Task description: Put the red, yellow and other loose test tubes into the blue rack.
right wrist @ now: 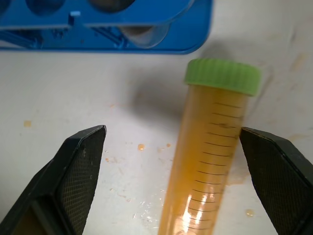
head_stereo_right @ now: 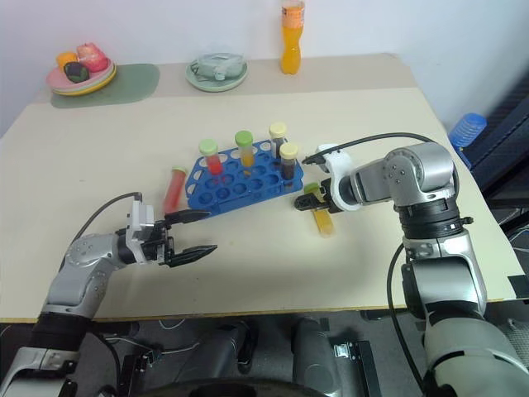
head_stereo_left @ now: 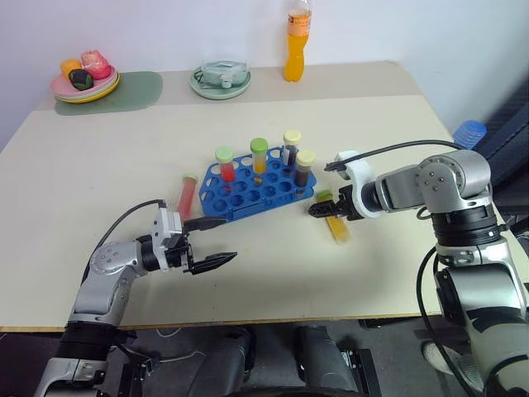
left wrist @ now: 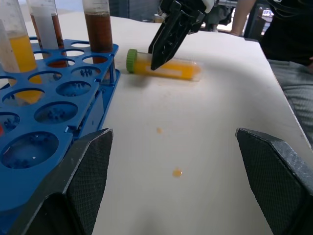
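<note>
At the far edge of the cream-coloured tabletop point(head_stereo_left: 124, 190) stand a clear plastic bottle of orange drink point(head_stereo_left: 297, 41), a pale green dish with a clear lidded container point(head_stereo_left: 220, 79), and a stack of pastel plates holding toy fruit point(head_stereo_left: 85, 78) on a grey-green mat point(head_stereo_left: 124, 93); all lie well apart from the work area. A blue round object point(head_stereo_left: 469, 132) sits off the table's right edge.

The blue plastic test-tube rack with round holes point(head_stereo_left: 256, 188) stands mid-table, tilted to the table's edges. Four capped tubes stand upright in it: a green-capped tube of red liquid point(head_stereo_left: 225, 168), a green-capped tube of orange liquid point(head_stereo_left: 259, 157), a yellow-capped tube of dark liquid point(head_stereo_left: 290, 146) and a yellow-capped tube of brown liquid point(head_stereo_left: 305, 169). Most holes are vacant.

A loose green-capped tube of red liquid point(head_stereo_left: 187, 196) lies flat just beside the rack's left end. A loose green-capped tube of yellow-orange liquid point(right wrist: 208, 161) lies flat just off the rack's right corner, its cap towards the rack. Small orange droplets point(left wrist: 177, 173) spot the surface nearby. Bare tabletop runs from the rack to the near edge.

The right gripper point(head_stereo_left: 322, 207) points down over the yellow-orange tube with fingers spread wide to either side of it, not gripping it. The left gripper point(head_stereo_left: 216, 243) hovers in front of the rack's left half, fingers spread apart, holding nothing
</note>
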Available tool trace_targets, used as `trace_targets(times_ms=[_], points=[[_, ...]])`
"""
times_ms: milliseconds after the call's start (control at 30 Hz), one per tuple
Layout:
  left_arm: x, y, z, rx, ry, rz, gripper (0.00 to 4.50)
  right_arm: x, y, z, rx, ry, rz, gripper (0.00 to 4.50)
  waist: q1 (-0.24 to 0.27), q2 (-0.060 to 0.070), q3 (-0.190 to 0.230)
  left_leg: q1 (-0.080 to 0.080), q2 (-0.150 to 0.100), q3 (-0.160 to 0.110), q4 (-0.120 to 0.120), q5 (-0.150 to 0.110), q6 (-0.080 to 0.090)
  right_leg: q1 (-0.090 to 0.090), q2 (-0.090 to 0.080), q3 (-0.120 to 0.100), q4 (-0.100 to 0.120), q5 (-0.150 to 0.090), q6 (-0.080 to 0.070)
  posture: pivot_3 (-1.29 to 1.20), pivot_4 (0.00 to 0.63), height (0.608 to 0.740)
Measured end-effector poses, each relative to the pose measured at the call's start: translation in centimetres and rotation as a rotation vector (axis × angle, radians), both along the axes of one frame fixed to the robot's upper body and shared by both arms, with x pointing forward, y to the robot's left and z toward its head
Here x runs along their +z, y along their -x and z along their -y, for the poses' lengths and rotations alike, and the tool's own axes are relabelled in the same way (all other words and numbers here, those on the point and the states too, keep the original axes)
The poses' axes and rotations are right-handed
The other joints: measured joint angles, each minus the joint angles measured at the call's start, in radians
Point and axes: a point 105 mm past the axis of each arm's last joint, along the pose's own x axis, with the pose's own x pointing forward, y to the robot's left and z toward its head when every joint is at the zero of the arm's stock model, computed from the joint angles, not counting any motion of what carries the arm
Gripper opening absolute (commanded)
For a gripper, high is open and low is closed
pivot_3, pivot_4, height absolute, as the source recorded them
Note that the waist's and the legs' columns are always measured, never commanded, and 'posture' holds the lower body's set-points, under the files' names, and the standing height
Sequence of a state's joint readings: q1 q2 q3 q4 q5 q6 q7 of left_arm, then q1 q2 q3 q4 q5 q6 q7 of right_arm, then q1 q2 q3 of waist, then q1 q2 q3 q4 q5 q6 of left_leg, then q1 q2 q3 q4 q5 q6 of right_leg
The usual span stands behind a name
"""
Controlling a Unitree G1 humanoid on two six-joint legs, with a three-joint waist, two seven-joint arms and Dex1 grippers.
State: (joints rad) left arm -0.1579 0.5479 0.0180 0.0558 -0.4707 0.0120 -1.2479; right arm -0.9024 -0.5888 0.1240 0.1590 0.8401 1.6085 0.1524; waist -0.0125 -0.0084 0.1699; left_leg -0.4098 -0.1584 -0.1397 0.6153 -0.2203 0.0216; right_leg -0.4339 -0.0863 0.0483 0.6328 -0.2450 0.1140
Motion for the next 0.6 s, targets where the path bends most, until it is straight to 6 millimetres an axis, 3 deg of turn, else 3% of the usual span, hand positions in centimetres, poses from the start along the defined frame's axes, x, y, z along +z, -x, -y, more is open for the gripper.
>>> trace_targets(times_ms=[33, 133, 300, 600], points=[[0.0, 0.1, 0.0, -0.005, -0.004, 0.001, 4.14, 0.0, 0.0, 0.0, -0.001, 0.004, 0.000, 4.42, 0.000, 0.000, 0.000, 0.000, 0.000, 0.000, 0.000, 0.000, 0.000, 0.000, 0.000, 0.000, 0.000, 0.000, 0.000, 0.00, 0.150, 0.740], [0.2, 0.3, -0.3, -0.030, -0.030, 0.006, 4.14, -0.1, -0.1, 0.0, -0.007, 0.030, 0.002, 3.61, 0.000, 0.000, 0.000, 0.000, 0.000, 0.000, 0.000, 0.000, 0.000, 0.000, 0.000, 0.000, 0.000, 0.000, 0.000, 0.00, 0.150, 0.740], [0.4, 0.4, -0.4, -0.038, -0.041, 0.012, 4.14, -0.5, -0.1, 0.2, -0.013, 0.080, 0.008, 1.17, -0.002, 0.000, 0.000, 0.000, 0.000, 0.000, 0.000, 0.000, 0.000, 0.000, 0.000, 0.000, 0.000, 0.000, 0.000, 0.00, 0.150, 0.740], [0.7, 0.4, -0.1, -0.035, -0.042, 0.016, 4.14, -1.1, 1.3, -1.1, 0.229, 0.293, 0.187, 1.17, 0.006, 0.000, 0.000, 0.000, 0.000, 0.000, 0.006, -0.001, 0.001, 0.004, 0.000, -0.001, -0.001, 0.001, 0.003, 0.00, 0.150, 0.740]])
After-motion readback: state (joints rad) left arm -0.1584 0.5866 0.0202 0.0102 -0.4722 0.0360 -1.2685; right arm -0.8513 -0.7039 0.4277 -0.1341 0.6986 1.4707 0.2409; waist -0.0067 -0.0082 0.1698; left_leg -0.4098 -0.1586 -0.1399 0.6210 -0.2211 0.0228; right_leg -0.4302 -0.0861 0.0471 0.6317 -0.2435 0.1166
